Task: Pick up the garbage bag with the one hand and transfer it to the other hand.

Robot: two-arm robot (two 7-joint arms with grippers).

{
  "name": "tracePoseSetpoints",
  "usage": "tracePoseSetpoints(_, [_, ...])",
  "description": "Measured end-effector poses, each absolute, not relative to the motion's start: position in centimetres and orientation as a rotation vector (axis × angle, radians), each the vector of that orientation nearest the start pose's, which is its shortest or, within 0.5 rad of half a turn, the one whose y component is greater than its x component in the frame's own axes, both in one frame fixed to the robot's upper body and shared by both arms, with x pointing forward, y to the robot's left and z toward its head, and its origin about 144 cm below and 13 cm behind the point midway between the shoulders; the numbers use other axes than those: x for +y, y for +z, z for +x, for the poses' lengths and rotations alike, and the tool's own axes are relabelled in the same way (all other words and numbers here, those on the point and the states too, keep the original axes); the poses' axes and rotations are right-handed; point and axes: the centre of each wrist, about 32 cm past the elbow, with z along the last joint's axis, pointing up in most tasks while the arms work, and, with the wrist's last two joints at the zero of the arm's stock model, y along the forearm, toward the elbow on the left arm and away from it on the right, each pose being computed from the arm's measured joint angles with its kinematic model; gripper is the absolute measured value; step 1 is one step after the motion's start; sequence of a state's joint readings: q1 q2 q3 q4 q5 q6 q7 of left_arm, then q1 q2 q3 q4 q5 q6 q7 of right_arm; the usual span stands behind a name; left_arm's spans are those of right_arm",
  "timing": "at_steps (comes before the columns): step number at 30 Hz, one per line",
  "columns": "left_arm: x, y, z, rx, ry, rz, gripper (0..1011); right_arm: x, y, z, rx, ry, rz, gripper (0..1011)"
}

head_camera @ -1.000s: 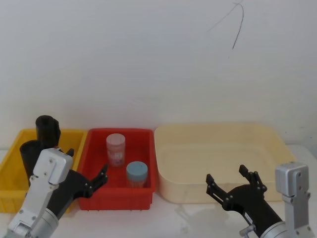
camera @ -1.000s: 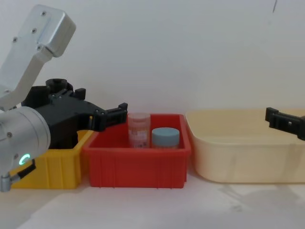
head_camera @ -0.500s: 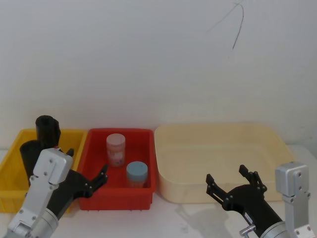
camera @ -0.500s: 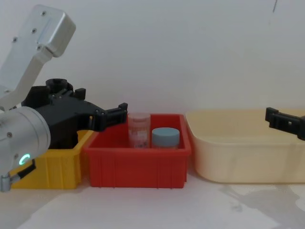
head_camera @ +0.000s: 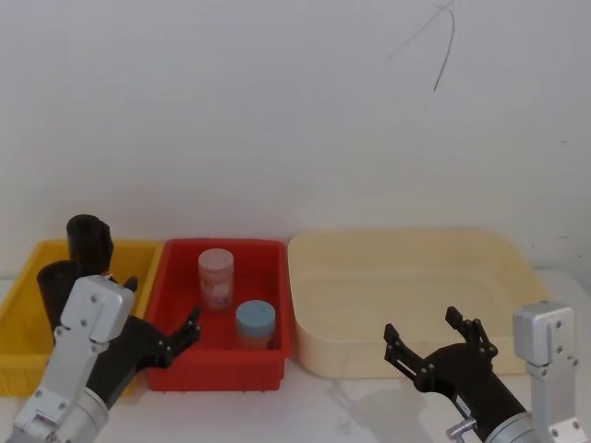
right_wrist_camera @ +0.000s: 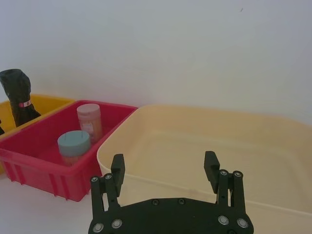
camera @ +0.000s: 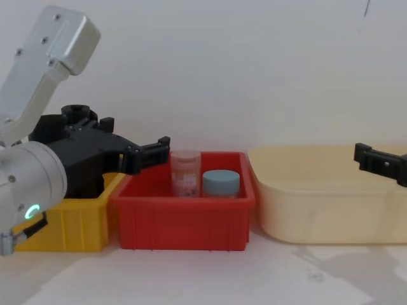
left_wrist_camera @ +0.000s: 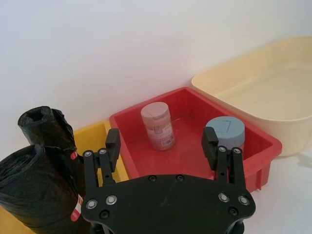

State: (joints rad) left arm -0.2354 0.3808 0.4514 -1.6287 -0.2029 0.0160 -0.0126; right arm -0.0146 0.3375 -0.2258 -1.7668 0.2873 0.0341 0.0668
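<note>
Two black crinkly rolls stand in the yellow bin (head_camera: pixel 23 305) at the far left. The nearer roll, with a red-and-white label, is the garbage bag (left_wrist_camera: pixel 34 190) (head_camera: pixel 54 281). The rear roll (left_wrist_camera: pixel 46 129) (head_camera: pixel 90 242) carries a red-and-white label too. My left gripper (head_camera: pixel 162 309) (left_wrist_camera: pixel 162 141) (camera: pixel 137 136), on the wrist with the green-lit ring, hovers open and empty just right of the rolls, over the seam between the yellow and red bins. My right gripper (head_camera: pixel 421 325) (right_wrist_camera: pixel 164 163) hangs open and empty in front of the cream tub's near wall.
The red bin (head_camera: pixel 268 360) holds a clear pink-capped jar (head_camera: pixel 216 277) and a blue-lidded jar (head_camera: pixel 254 321). A large cream tub (head_camera: pixel 517 268) sits to its right. A white wall rises close behind the bins. Bare white table lies in front.
</note>
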Motion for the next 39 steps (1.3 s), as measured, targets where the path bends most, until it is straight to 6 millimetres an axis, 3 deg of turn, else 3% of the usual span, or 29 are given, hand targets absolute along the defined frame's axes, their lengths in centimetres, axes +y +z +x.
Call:
tracePoseSetpoints(7, [20.6, 120.6, 48.5, -0.231, 1.12, 0.052, 1001, -23.7, 118.9, 44.3, -0.075, -1.229, 0.026, 1001])
tracePoseSetpoints(23, [25.1, 120.4, 46.3, -0.121, 1.148, 0.015, 1001, -23.7, 118.9, 44.3, -0.075, -1.23, 0.026, 1001])
tracePoseSetpoints(39, [28.2, 120.8, 48.2, -0.075, 1.206, -0.025, 1001, -23.7, 118.9, 44.3, -0.075, -1.229, 0.026, 1001])
